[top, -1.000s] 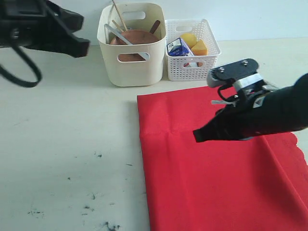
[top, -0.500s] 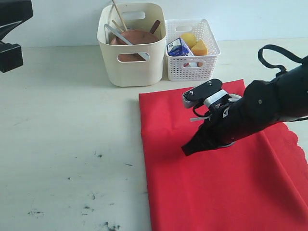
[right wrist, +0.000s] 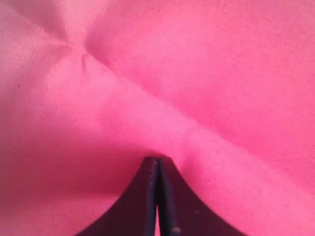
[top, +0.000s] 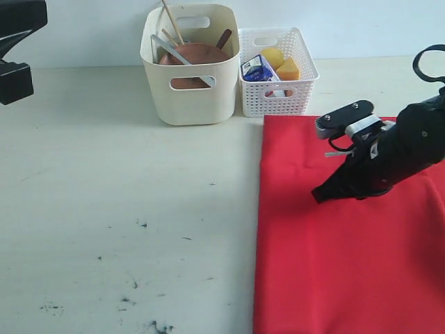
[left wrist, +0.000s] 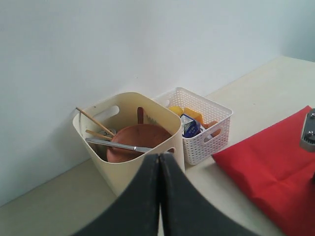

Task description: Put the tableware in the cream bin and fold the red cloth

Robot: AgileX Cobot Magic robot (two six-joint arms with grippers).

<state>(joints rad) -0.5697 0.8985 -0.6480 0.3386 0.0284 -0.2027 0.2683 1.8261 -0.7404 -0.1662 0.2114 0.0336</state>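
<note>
The red cloth point(top: 334, 264) lies flat on the right of the table, its left edge below the white basket. My right gripper point(top: 318, 197) is shut, its tips pressed down onto the cloth point(right wrist: 221, 73), which wrinkles around them point(right wrist: 157, 160); no fabric shows between the jaws. The cream bin point(top: 191, 97) stands at the back holding the brown plate point(top: 198, 52), knife point(top: 167, 50), chopsticks point(top: 170, 21) and dark spoon point(top: 224, 38). My left gripper point(left wrist: 160, 157) is shut and empty, held high and facing the bin point(left wrist: 113, 172). Bowl and cup are hidden.
A white lattice basket point(top: 278, 97) beside the bin holds a milk carton point(top: 261, 68), a lemon and a cheese wedge. The left arm point(top: 17, 76) hangs at the upper left. Dark scuff marks dot the bare tabletop point(top: 139, 285) in front.
My right gripper moved right and slightly back; the red cloth's left edge shifted right with it, from under the bin to under the basket. The left arm stayed put over the last half second.
</note>
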